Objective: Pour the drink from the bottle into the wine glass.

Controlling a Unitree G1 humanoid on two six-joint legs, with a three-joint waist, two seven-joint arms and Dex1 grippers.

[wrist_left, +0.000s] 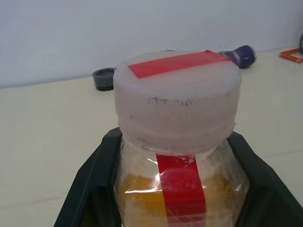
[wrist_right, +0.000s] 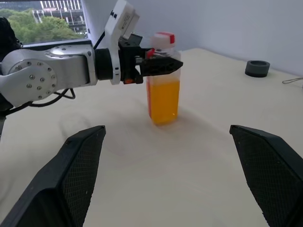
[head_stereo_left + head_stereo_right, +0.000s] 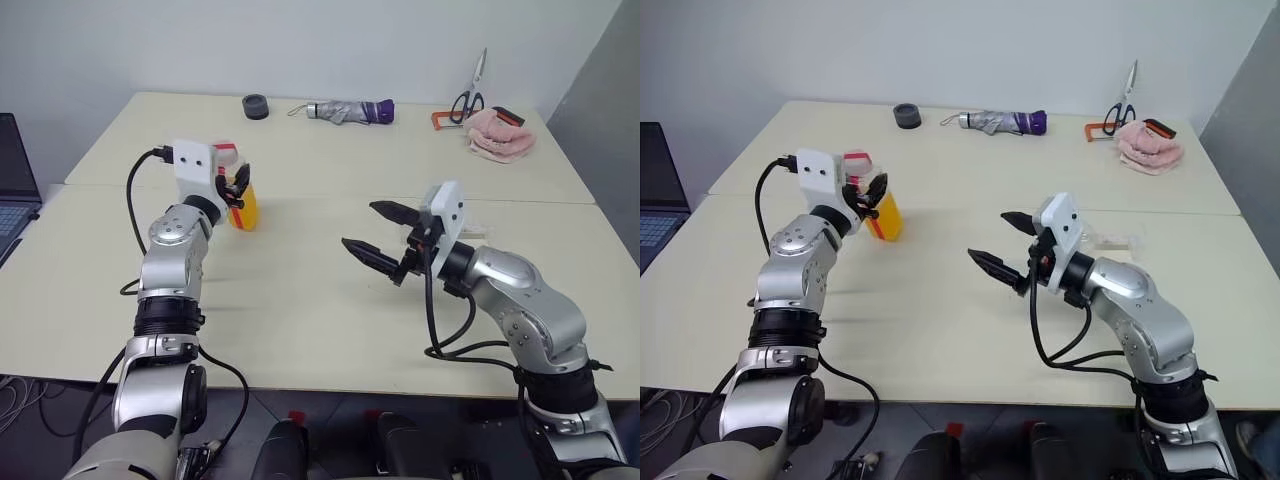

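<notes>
I have the left gripper (image 2: 158,66) clamped on the bottle (image 2: 163,87), its two black fingers (image 1: 90,189) pressed against opposite sides of the clear body just under the shoulder. The bottle is upright, long axis vertical, white cap (image 1: 177,97) pointing straight up; from the right wrist view its base could be on the tabletop (image 3: 320,300) or lifted off it, and I cannot tell which. A red strip runs across the cap's top and another runs down the front of the body. The drink (image 2: 163,101) fills the lower part of the bottle, bright orange, level surface.

My right gripper (image 3: 380,235) hangs above the table well to the right of the bottle, jaws spread wide and holding nothing, fingers aimed toward the robot's left, in the bottle's direction. Just behind it I can make out a clear object (image 3: 1110,240) on the table, too faint and too covered by the wrist to name with certainty.

Along the far edge of the table lie a dark round cap-like object (image 3: 256,106), a folded umbrella (image 3: 350,111), scissors (image 3: 470,95) and a pink cloth (image 3: 500,135). A laptop (image 3: 15,190) sits at the left edge.
</notes>
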